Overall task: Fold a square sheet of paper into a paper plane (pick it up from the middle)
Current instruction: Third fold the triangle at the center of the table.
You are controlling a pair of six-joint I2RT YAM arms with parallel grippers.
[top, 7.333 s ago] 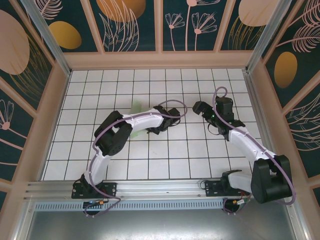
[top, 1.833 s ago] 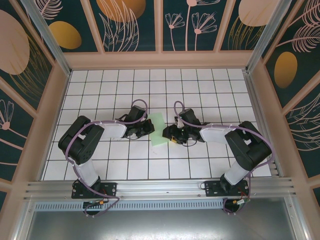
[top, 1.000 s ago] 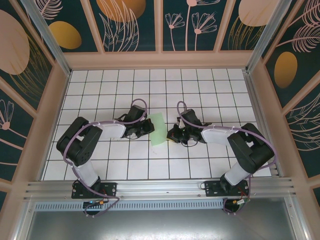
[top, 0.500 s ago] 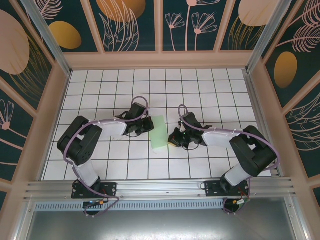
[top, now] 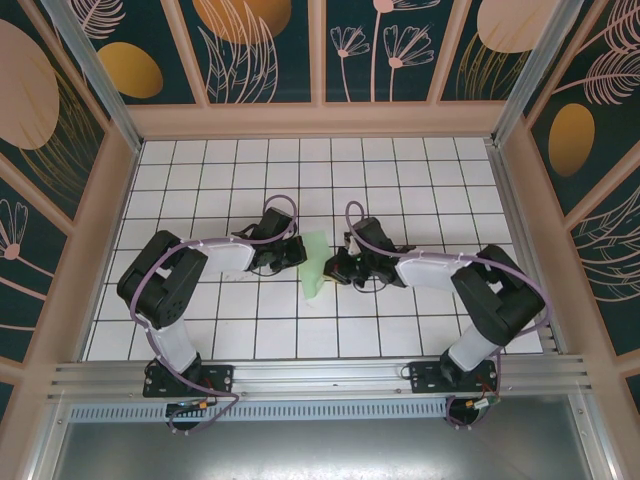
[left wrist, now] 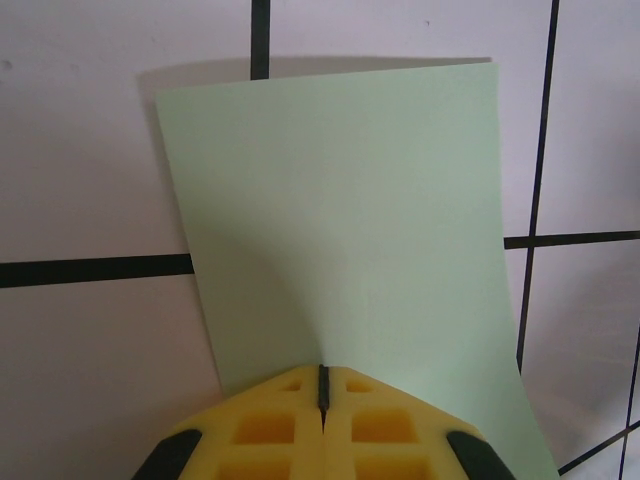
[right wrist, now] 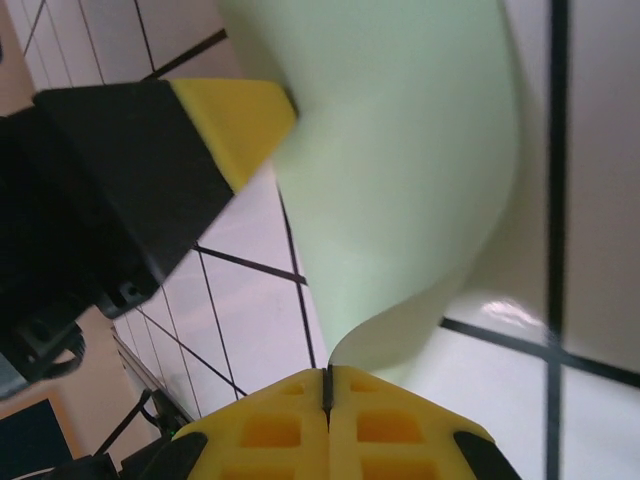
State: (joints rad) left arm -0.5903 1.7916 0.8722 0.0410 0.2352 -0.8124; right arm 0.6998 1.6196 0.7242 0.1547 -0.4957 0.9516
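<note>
The square sheet of paper [top: 314,264] is pale mint green and stands bowed up off the white grid table between my two grippers. My left gripper [top: 300,252] is shut on top of the sheet near its left edge; in the left wrist view its yellow fingertips [left wrist: 322,372] press on top of the paper and the sheet [left wrist: 350,200] spreads away over the tiles. My right gripper [top: 331,268] is shut on the opposite edge. In the right wrist view it [right wrist: 327,375] pinches the sheet [right wrist: 390,180], which curls upward toward the left gripper's yellow fingertip [right wrist: 235,120].
The white tiled table [top: 400,180] is fenced by low wooden walls [top: 320,120] at the back and both sides. An aluminium rail [top: 320,378] with both arm bases runs along the near edge. Open tiles lie behind and in front of the grippers.
My right gripper has moved left toward the left one, still gripping. The sheet, flatter half a second ago, now bows up and looks narrower from above. The left gripper has stayed put.
</note>
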